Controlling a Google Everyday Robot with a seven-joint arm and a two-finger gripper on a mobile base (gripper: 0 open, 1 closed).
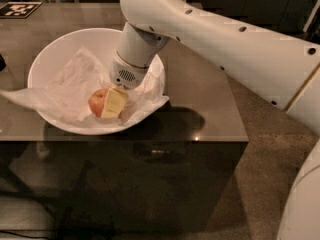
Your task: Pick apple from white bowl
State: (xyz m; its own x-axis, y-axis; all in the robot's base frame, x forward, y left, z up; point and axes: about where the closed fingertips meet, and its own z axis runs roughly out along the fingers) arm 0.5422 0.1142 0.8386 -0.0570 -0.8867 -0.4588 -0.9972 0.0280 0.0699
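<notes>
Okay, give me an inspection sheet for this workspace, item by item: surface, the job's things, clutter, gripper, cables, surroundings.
Surface: glossy dark tabletop, carrying the white bowl near its front edge.
Job's things: apple lying in the white bowl, on top of the paper.
Clutter: crumpled white paper sheet lining the bowl and spilling over its rim; black-and-white marker tag at the table's far left corner.
Gripper: gripper down inside the bowl, against the apple on its picture-right side.
Cables: thin dark cable on the floor at the picture's bottom left.
Surroundings: brownish floor to the right of the table; dark furniture behind it.
</notes>
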